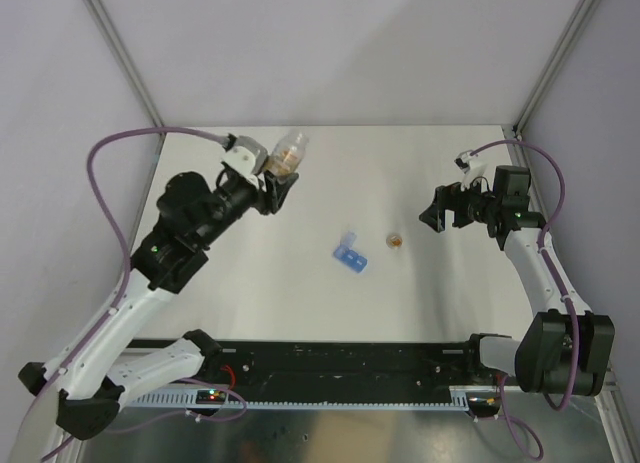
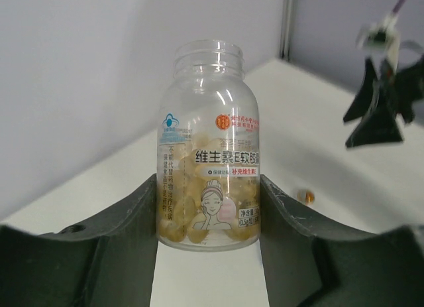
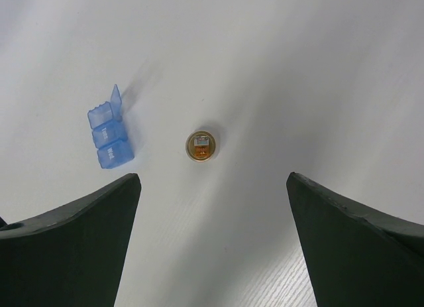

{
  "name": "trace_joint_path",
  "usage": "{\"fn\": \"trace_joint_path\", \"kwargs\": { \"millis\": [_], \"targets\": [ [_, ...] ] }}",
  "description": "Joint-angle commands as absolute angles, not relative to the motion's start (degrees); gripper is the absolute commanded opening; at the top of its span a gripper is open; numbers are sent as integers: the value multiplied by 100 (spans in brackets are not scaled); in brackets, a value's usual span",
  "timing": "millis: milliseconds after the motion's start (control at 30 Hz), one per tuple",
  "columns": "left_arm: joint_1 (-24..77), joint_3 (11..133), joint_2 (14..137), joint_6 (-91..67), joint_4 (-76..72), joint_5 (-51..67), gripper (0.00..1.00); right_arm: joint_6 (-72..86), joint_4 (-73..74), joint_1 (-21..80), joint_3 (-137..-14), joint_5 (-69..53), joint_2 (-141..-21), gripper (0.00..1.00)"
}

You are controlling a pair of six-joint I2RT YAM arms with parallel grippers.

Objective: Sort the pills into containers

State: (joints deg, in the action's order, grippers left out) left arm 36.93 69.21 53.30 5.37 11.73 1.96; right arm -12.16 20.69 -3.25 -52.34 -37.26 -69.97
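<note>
My left gripper (image 1: 281,181) (image 2: 209,217) is shut on a clear, uncapped bottle (image 1: 288,153) (image 2: 209,148), held off the table at the back left. Pale yellow pills (image 2: 182,214) fill its lower part. The light-blue pill box with the containers (image 1: 350,255) (image 3: 109,138) lies mid-table, the lid of one end compartment standing up. Just to its right sits a small amber-brown round bottle (image 1: 395,241) (image 3: 202,146) (image 2: 306,196). My right gripper (image 1: 445,211) (image 3: 213,181) hovers open to the right of that bottle, with nothing between its fingers. It also shows in the left wrist view (image 2: 381,108).
White walls and metal frame posts (image 1: 120,53) close in the back and sides of the table. A black rail (image 1: 350,363) with the arm bases runs along the near edge.
</note>
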Motion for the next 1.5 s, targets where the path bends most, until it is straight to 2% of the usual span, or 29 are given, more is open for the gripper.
{"fn": "trace_joint_path", "kwargs": {
  "millis": [0,233,500,900,1467],
  "targets": [
    [3662,6387,5134,884,724,477,0,-1321,1962,-352,-5221,-3894,-7028,99],
    [3665,5098,5090,963,510,750,0,-1339,1971,-352,-5221,-3976,-7013,99],
    [3686,4370,5275,1014,276,958,0,-1343,1968,-350,-5221,-4010,-7002,99],
    [3881,3934,5922,1042,321,1224,0,-1364,1985,-343,-5221,-4044,-7019,99],
    [3965,4241,7206,1479,624,1643,0,-1388,2025,-276,-5221,-4132,-7078,99]
  ]
}}
